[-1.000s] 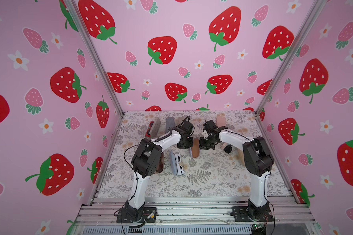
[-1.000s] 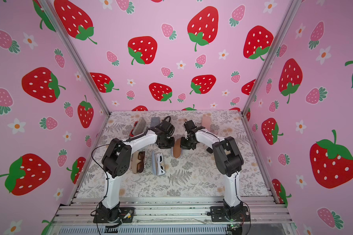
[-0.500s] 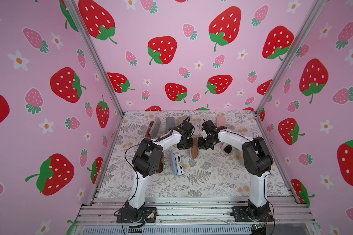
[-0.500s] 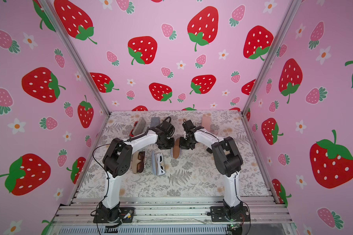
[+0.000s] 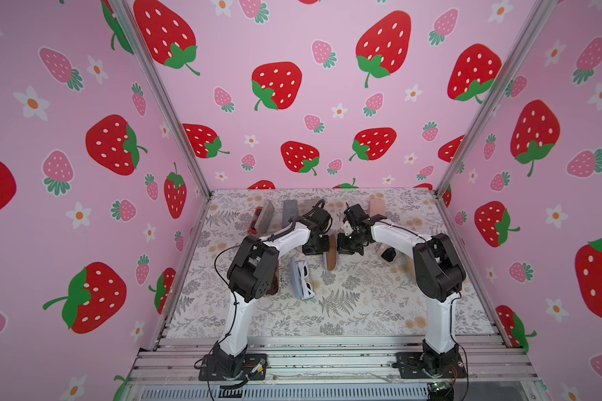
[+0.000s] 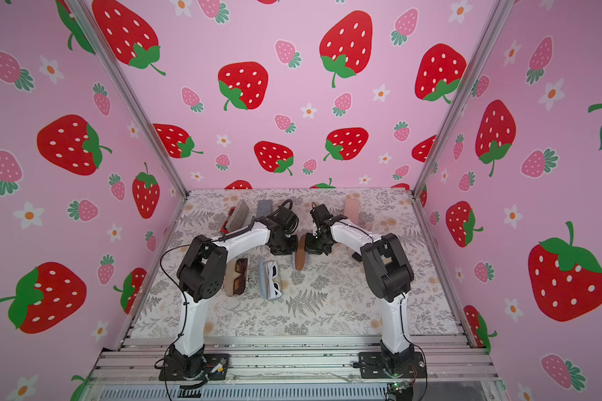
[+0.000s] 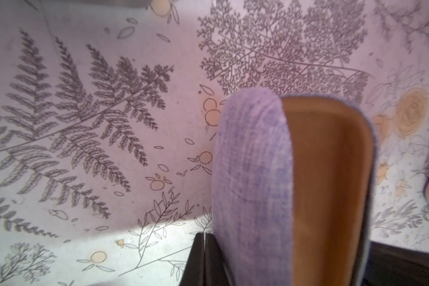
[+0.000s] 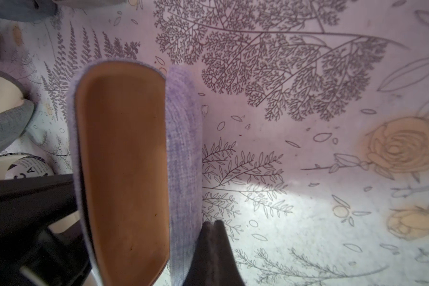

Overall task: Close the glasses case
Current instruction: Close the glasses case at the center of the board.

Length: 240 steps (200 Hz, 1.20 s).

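Note:
The glasses case (image 5: 331,257) (image 6: 300,257) is lavender fabric outside with a brown lining, and it stands on the floral table between my two grippers. It is partly open, with the lining (image 7: 330,173) (image 8: 122,161) showing between the two halves. My left gripper (image 7: 204,235) (image 5: 318,248) is shut and empty, its tips resting against the lavender shell (image 7: 250,173). My right gripper (image 8: 214,222) (image 5: 344,247) is also shut and empty, against the opposite lavender shell (image 8: 183,148). Nothing is inside the case.
A blue-grey case with white sunglasses (image 5: 301,277) and a beige case with brown sunglasses (image 6: 237,276) lie near the left arm. Several cases (image 5: 289,211) and a pink one (image 5: 376,206) stand at the back. A dark object (image 5: 388,255) lies under the right arm.
The right gripper has edged slightly toward the case. Both grippers stay shut and the case stays between them.

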Motion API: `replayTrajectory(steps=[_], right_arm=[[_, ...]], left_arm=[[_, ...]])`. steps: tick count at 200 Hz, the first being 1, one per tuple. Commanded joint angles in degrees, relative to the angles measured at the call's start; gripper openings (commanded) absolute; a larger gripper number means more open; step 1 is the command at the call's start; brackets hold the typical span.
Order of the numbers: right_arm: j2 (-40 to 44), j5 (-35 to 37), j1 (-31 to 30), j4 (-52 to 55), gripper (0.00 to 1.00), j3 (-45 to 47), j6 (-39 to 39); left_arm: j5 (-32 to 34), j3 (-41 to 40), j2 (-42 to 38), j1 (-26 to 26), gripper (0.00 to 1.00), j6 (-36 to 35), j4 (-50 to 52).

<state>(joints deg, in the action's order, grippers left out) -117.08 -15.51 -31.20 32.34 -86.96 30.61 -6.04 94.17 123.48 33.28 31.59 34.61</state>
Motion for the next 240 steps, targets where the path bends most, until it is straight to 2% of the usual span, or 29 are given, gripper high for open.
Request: replayTrajectory(steps=[1,67,99,143,192,225,231,240], right_arm=[[-0.08,-5.5,-2.54,-2.99,0.04,-2.16,-0.73],[0.36,-4.51,-2.53,-3.07,0.05,-1.65,-0.4],[2.3,-2.0,-2.61,-3.99,0.09,0.58,0.71],[6.17,3.53,-2.61,-3.04,0.24,3.87,1.62],[9.94,8.81,-2.68,-0.97,0.33,5.47,2.08],[10.53,10.09,-3.64,0.41,0.45,4.95,1.82],[10.39,10.53,-4.0,0.59,0.51,4.75,1.82],[9.97,11.12,-4.58,1.06,0.51,4.17,1.82]], left_arm=[[-3.79,3.27,1.59,1.97,0.0,0.61,-2.2],[-3.52,2.97,1.3,2.01,0.0,0.91,-2.31],[-3.33,1.52,-0.19,1.79,0.0,1.5,-3.27],[-3.28,-1.32,-3.39,0.93,0.0,2.02,-4.6],[-2.75,-3.39,-5.68,0.01,0.0,1.89,-4.9],[-2.75,-5.17,-7.34,-0.57,0.0,2.17,-5.69],[-2.75,-5.5,-7.74,-0.71,0.0,2.17,-5.77],[-2.6,-6.26,-8.5,-0.92,0.0,2.24,-6.07]])
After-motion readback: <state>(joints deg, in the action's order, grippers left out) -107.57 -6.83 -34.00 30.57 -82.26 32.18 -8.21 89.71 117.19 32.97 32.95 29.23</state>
